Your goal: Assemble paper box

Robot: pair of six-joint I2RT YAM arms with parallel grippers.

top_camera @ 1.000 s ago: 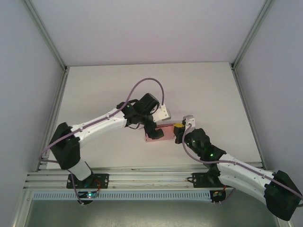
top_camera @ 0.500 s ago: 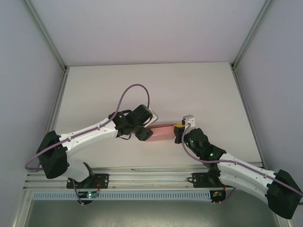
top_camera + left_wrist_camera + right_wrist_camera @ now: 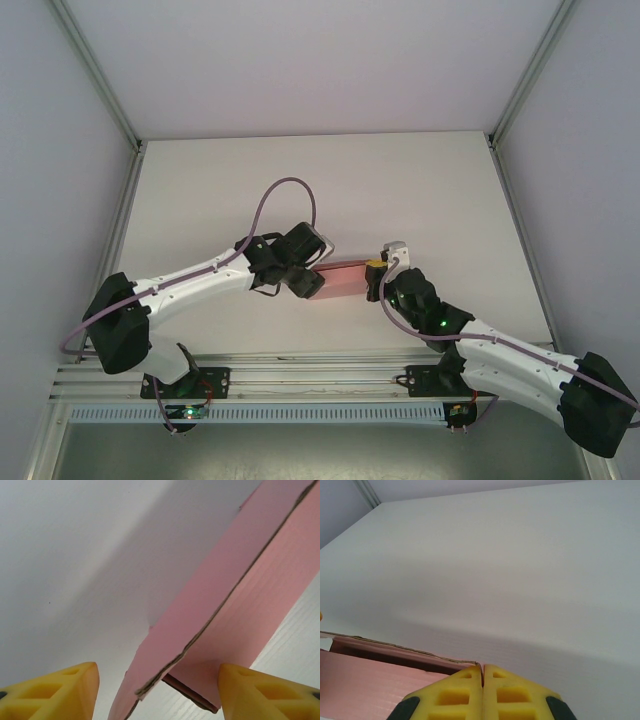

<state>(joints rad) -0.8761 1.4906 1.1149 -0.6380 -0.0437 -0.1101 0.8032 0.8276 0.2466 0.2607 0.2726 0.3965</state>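
The pink paper box [image 3: 346, 279] lies near the table's middle, held by my right gripper only. My left gripper [image 3: 312, 283] is at its left end, open. In the left wrist view the box [image 3: 240, 605] runs up to the right, a loose panel edge lifted off the layer beneath, and the yellow fingertips [image 3: 55, 692] stand wide apart on either side of the left gripper [image 3: 157, 692]. My right gripper [image 3: 375, 270] is at the box's right end. In the right wrist view the box [image 3: 360, 672] sits at the lower left, and the right gripper [image 3: 482, 672] is shut on the thin edge of its wall.
The white table [image 3: 300, 180] stretches behind the box. Grey walls and metal frame posts [image 3: 120, 215] bound it left and right. The rail [image 3: 300, 375] with the arm bases runs along the near edge.
My left arm has swung down and turned, bringing its gripper to the box's left end. The box has hardly moved. The right gripper has hardly moved.
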